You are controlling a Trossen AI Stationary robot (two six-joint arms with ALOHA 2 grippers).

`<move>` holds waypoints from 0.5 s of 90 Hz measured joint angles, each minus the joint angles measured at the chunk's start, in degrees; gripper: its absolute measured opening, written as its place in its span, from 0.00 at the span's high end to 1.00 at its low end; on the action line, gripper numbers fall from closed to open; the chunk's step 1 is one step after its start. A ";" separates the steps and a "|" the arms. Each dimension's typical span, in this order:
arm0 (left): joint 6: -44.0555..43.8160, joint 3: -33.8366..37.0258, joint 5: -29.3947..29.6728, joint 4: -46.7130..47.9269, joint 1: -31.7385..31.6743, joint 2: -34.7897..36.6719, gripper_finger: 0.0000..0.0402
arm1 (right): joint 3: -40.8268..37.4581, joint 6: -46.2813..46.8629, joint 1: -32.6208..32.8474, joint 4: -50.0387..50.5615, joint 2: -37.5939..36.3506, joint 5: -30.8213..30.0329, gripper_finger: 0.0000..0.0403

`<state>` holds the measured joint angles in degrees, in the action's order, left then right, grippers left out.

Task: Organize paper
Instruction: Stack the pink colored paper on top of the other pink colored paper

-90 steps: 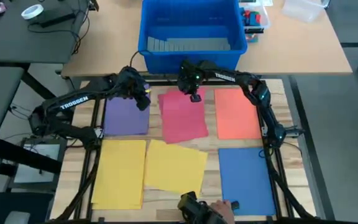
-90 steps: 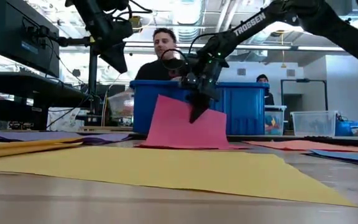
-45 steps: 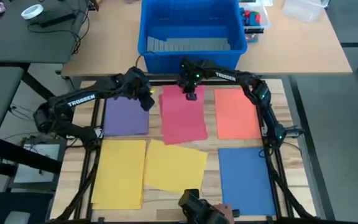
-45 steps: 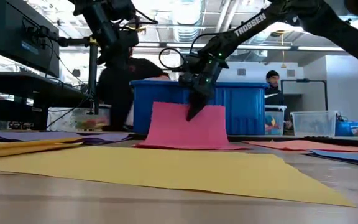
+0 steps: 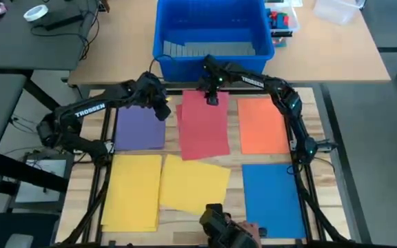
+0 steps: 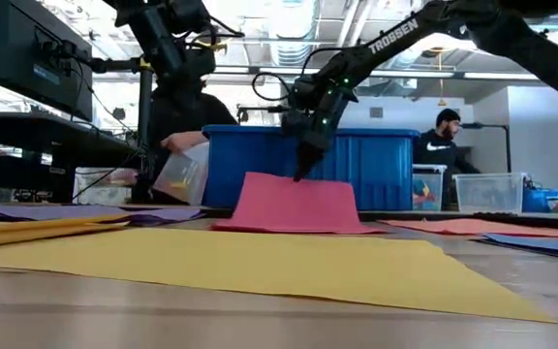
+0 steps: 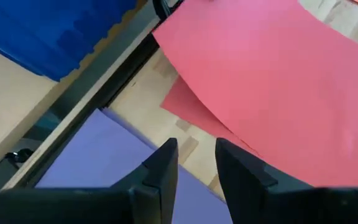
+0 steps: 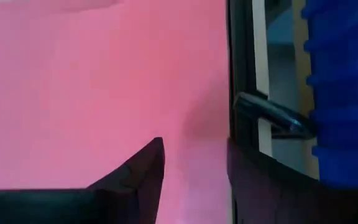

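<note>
Wooden table (image 5: 234, 162): seven sheets; right jaws (image 5: 212, 98) parted at red sheet's far edge; left jaws (image 5: 161, 110) narrowly parted, empty.

The slatted wooden table (image 5: 233, 160) carried flat paper sheets: a purple sheet (image 5: 140, 129), red sheets (image 5: 204, 131) in the middle, an orange sheet (image 5: 263, 125), two yellow sheets (image 5: 133, 191) with one skewed, and a blue sheet (image 5: 273, 200).

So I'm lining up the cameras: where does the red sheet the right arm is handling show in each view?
High view: red sheet, centre, between purple and orange.
Low view: middle, far edge lifted.
Left wrist view: upper right.
Right wrist view: fills the left side.
Shared landmark: blue bin, just behind it.
</note>
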<state>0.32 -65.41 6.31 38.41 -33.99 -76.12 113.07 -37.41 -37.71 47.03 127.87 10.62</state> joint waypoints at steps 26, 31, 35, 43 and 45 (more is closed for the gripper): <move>4.07 -0.09 0.02 -0.37 -0.90 -1.87 0.77 | 5.92 2.13 -0.23 4.57 -0.41 -0.23 0.62; 4.82 -0.09 -0.20 0.01 -0.67 -3.76 0.77 | 7.72 4.69 -0.91 7.89 -0.82 -0.23 0.62; 5.62 -0.09 -1.13 -0.22 -0.46 -5.71 0.77 | 8.57 7.44 -1.70 10.49 -1.05 -0.18 0.63; 8.14 -0.09 -3.16 -0.70 -0.33 -10.12 0.77 | 8.75 13.16 -3.53 16.31 -1.13 0.52 0.65; 8.89 -0.09 -3.43 -1.04 -0.27 -11.40 0.77 | 8.42 13.90 -4.06 18.15 -1.08 1.01 0.66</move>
<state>9.21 -65.49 2.88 37.37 -34.27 -87.52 121.50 -23.51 -41.77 65.18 126.79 11.63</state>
